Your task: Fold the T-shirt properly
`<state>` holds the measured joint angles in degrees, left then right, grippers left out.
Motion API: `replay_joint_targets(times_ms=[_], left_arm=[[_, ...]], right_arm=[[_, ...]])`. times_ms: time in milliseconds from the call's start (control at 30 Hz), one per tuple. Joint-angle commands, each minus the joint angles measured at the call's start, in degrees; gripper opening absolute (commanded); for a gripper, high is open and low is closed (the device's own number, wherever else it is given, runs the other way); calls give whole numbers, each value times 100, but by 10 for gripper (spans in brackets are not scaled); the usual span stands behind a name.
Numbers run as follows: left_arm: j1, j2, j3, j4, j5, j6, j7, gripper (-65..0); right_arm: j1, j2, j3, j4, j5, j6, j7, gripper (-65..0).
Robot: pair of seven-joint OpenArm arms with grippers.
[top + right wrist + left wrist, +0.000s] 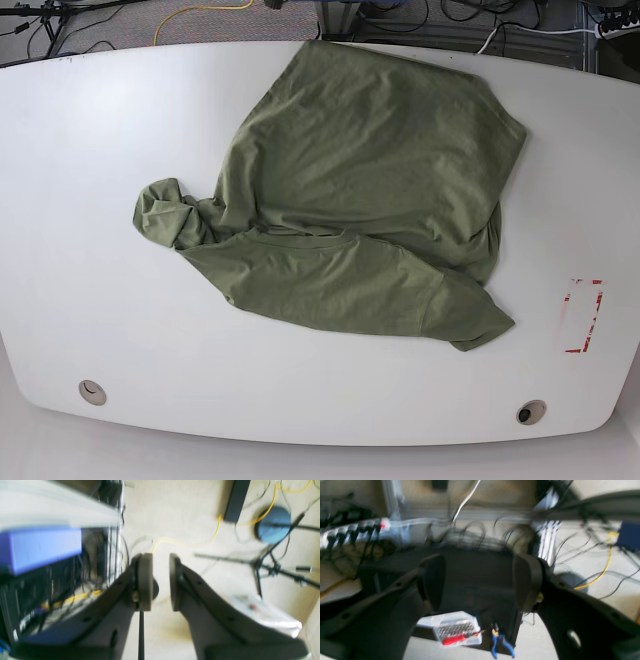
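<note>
The olive-green T-shirt lies rumpled on the white table, its upper part folded down over the rest. Its ribbed collar sits near the middle, and one sleeve is bunched at the left. Neither arm shows in the base view. In the left wrist view my left gripper is part open with nothing between its dark fingers, over floor and cables. In the right wrist view my right gripper has its pads a narrow gap apart and empty, also over the floor. The T-shirt shows in neither wrist view.
A red-outlined rectangle is marked near the table's right edge, and two round holes sit along the front. On the floor are a clear bit case, blue pliers, a tripod and a yellow cable.
</note>
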<state>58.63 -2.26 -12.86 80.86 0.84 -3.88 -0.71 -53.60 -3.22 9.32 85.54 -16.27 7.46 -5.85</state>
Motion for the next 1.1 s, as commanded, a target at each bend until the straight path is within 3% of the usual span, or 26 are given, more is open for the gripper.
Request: replay_joint_targets(times_ms=[0, 100, 300, 1067], left_arm=[[229, -33, -29, 316, 34, -10, -99, -255], [460, -80, -54, 669, 57, 5, -143, -255], [706, -144, -58, 1058, 80, -8, -165, -253], [1082, -399, -382, 2029, -383, 19, -230, -237]], right_arm=[[-231, -66, 38, 245, 28, -34, -9, -481], [-380, -108, 57, 349, 16, 2, -137, -397], [-549, -132, 57, 554, 26, -1, -128, -350], [-1232, -261, 22, 1855, 61, 93, -8, -366]])
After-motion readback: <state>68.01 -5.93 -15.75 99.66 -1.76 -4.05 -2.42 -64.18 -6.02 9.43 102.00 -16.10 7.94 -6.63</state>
